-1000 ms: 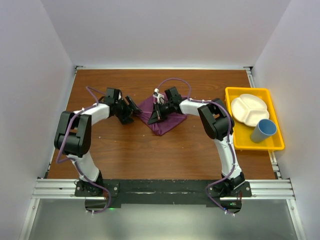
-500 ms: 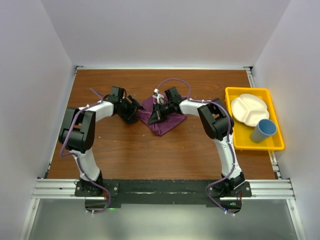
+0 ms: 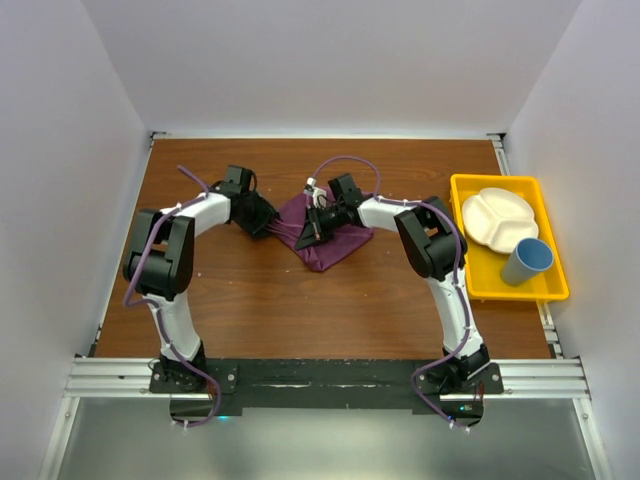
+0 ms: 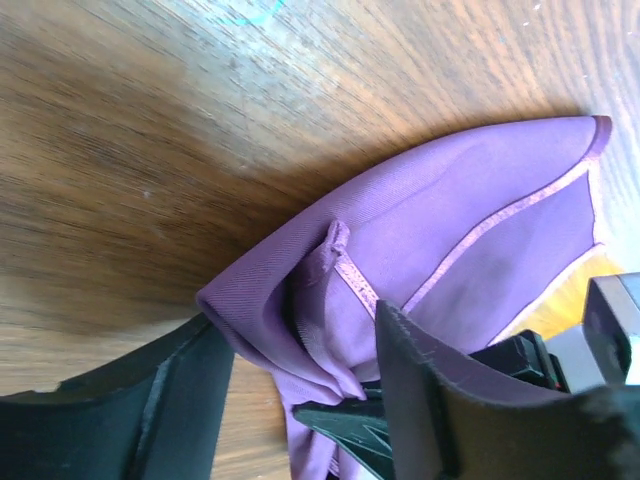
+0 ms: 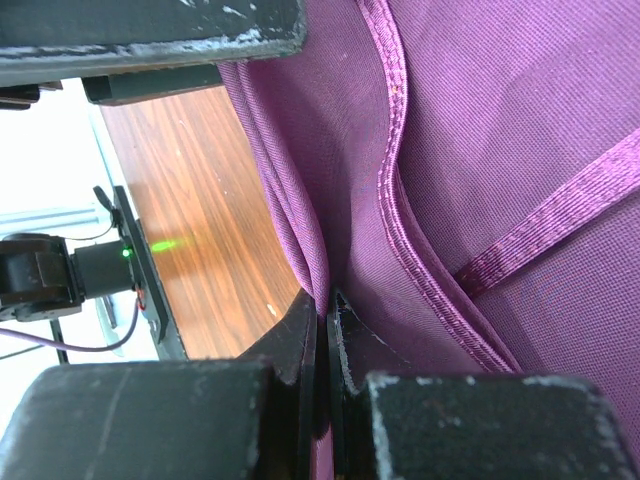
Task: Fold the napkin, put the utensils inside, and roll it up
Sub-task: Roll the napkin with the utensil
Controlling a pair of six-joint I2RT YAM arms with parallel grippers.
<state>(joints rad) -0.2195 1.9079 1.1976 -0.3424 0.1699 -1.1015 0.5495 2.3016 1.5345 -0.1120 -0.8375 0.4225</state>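
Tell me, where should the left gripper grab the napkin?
Grab the puffy folded corner on the napkin's left side, coming in low from the left. That corner stands up off the table in thick layers, so there's plenty to pinch. The left gripper is open right around it, and the right gripper pinches another fold nearby.

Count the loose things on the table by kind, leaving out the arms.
Napkin: 1
Tray: 1
Divided plate: 1
Cup: 1
Utensils: 0 in view
Total: 4
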